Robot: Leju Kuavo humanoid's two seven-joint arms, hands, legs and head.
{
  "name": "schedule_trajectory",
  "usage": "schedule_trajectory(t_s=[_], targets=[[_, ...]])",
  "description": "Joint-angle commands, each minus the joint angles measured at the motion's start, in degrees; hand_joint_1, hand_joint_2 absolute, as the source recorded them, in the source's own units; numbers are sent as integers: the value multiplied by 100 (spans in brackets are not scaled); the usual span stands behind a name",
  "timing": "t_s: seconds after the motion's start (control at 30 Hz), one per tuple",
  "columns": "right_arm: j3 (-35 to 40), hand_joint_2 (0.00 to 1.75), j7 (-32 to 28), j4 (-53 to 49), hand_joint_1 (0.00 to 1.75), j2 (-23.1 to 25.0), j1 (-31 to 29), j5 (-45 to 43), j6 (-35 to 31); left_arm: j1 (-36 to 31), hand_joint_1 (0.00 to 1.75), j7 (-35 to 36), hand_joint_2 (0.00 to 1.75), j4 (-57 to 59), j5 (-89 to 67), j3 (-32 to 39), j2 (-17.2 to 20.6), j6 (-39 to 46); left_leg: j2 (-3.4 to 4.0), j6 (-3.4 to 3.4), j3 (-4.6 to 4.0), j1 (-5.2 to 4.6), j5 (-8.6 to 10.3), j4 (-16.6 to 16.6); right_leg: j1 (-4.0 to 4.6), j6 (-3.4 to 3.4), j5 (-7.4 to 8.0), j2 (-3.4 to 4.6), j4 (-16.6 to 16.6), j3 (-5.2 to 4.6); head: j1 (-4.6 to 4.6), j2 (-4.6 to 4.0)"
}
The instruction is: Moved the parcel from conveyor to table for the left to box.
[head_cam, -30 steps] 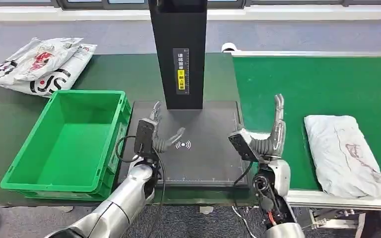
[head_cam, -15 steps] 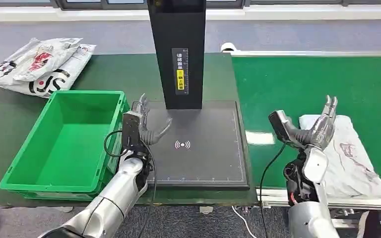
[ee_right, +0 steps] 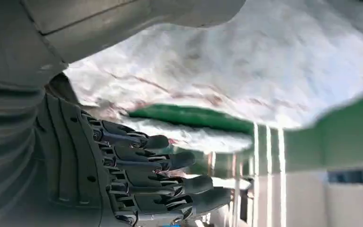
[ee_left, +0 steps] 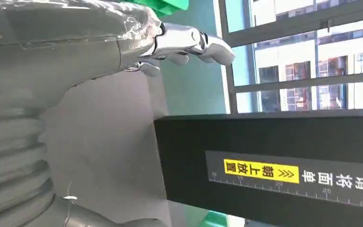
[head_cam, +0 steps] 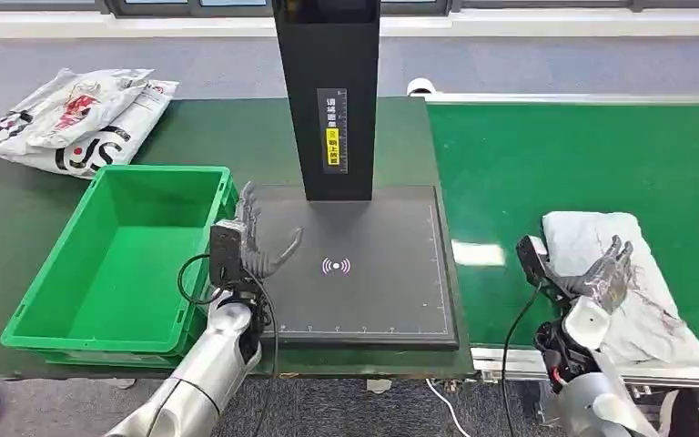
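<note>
Sitting on the green conveyor [head_cam: 546,155], the white parcel [head_cam: 642,314] had the right hand [head_cam: 608,273] over its near-left part, fingers spread, gripping nothing. Left hand [head_cam: 253,238] hung empty with fingers apart between the green crate [head_cam: 82,341] and scanner pad [head_cam: 373,300].

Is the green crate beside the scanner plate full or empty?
Empty. The green crate shows only its bare green floor and walls in the head view; no parcel lies inside.

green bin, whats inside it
Nothing shows inside the green bin: just its bare green floor and walls. The near wall hides a thin strip of the floor next to it.
</note>
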Motion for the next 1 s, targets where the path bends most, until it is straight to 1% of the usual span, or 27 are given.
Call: schedule_trajectory(t_s=[0.03, 0.07, 0.13, 0.17, 0.23, 0.3, 0.37, 0.4, 0.43, 0.47, 0.5, 0.53, 0.57, 0.63, 0.67, 0.8, 0.83, 0.97, 1.0], targets=[[1377, 175, 917, 741, 0, -246, -124, -5, 933, 181, 0, 63, 175, -197, -48, 423, 162, -59, 18, 0, 19, 2, -6, -6, 3, -2, 0, 12, -9, 15, 0, 0], [1530, 175, 1131, 784, 0, -275, -137, -5, 1262, 150, 0, 86, 175, -169, -53, 425, 156, -105, 18, 1, 19, 4, -7, -5, 5, -3, -1, 10, -10, 17, 0, 0], [1605, 175, 1315, 804, 0, -304, -106, -5, 1628, 80, 0, 109, 175, -96, -84, 413, 145, -132, 18, 2, 29, 3, -8, -10, 5, -3, -2, 8, -15, 27, 0, 0], [1640, 175, 1402, 811, 0, -335, -62, -5, 1824, 11, 0, 98, 175, -6, -110, 413, 129, -155, 11, 1, 18, 4, -6, -5, 6, -2, -2, 3, -9, 18, 0, 0], [1653, 175, 1410, 804, 0, -338, -43, -5, 1816, -1, 0, 102, 175, -1, -111, 414, 122, -149, 2, 1, 10, 3, -3, -2, 4, -1, -2, -3, -6, 11, 0, 0], [1654, 175, 1519, 825, 0, -349, -23, -15, 2083, -38, 0, 103, 175, 62, -125, 403, 114, -176, 4, 2, 14, 2, -5, -3, 2, -1, -3, -1, -7, 15, 0, 0], [1760, 175, 1785, 868, 0, -397, 39, -15, 2874, -128, 0, 77, 175, 221, -117, 404, 109, -241, 4, 2, 19, 3, -5, -4, 2, -2, -4, -3, -9, 20, 0, 0], [1702, 175, 1787, 856, 0, -397, 89, -60, 2981, -164, 0, 62, 175, 282, -115, 406, 110, -246, 4, 1, 12, 4, -4, -2, 2, -2, -2, -2, -5, 12, 0, -2], [1660, 175, 1750, 852, 91, -388, 111, -87, 3111, -184, 0, 27, 175, 339, -99, 426, 117, -231, -4, 2, 19, 5, -3, -6, 3, -3, -5, -11, -10, 23, 0, -2], [1660, 175, 1751, 850, 91, -379, 117, -85, 3106, -180, 0, 27, 175, 344, -98, 428, 129, -238, -9, 1, 23, 7, -3, -8, 6, -3, -5, -16, -15, 29, 0, 0], [1663, 175, 1755, 866, 175, -372, 110, -73, 3157, -175, 0, 15, 175, 347, -91, 433, 134, -243, -10, 2, 29, 7, -2, -13, 6, -3, -5, -19, -21, 36, 0, 0], [1581, 175, 1667, 864, 175, -343, 96, -121, 3238, -154, 0, -8, 175, 347, -77, 445, 152, -248, -4, 1, 20, 7, -3, -4, 6, -2, -4, -10, -11, 23, 0, 0], [1595, 175, 1617, 857, 175, -323, 72, -87, 3214, -128, 0, -27, 175, 325, -74, 458, 168, -222, -3, 2, 27, 7, -3, -7, 9, -2, -3, -10, -17, 32, 0, 0], [1603, 175, 1620, 857, 175, -297, 29, -72, 3239, -107, 0, -31, 175, 312, -72, 459, 189, -237, -9, 4, 28, 7, 0, -9, 8, 0, -3, -18, -19, 37, 0, 0], [1597, 175, 1595, 844, 175, -285, 23, -71, 3200, -89, 0, -38, 175, 286, -66, 470, 192, -225, -4, 3, 21, 2, -2, -4, 2, 1, -5, -8, -9, 25, 0, -2], [1537, 175, 1480, 798, 175, -160, -61, -34, 2808, 21, 0, 7, 175, 57, -89, 479, 230, -167, 4, 3, 36, 7, -3, -11, 9, -1, -3, -4, -21, 43, 0, -2], [1524, 175, 1453, 768, 175, -136, -71, -26, 2676, 52, 0, 30, 175, -4, -104, 477, 233, -153, 7, 1, 28, 5, -4, -4, 6, 0, -3, 2, -9, 31, 0, 0], [1524, 175, 1455, 770, 175, -125, -90, -25, 2690, 58, 0, 32, 175, -13, -104, 477, 235, -155, 17, 1, 40, 8, -5, -9, 13, -2, -1, 9, -18, 43, 0, -2], [1475, 175, 1402, 751, 175, -112, -94, -5, 2370, 119, 0, 81, 175, -131, -130, 490, 234, -129, 13, 1, 35, 3, -4, -8, 9, -1, -2, 6, -13, 38, 0, 0]])
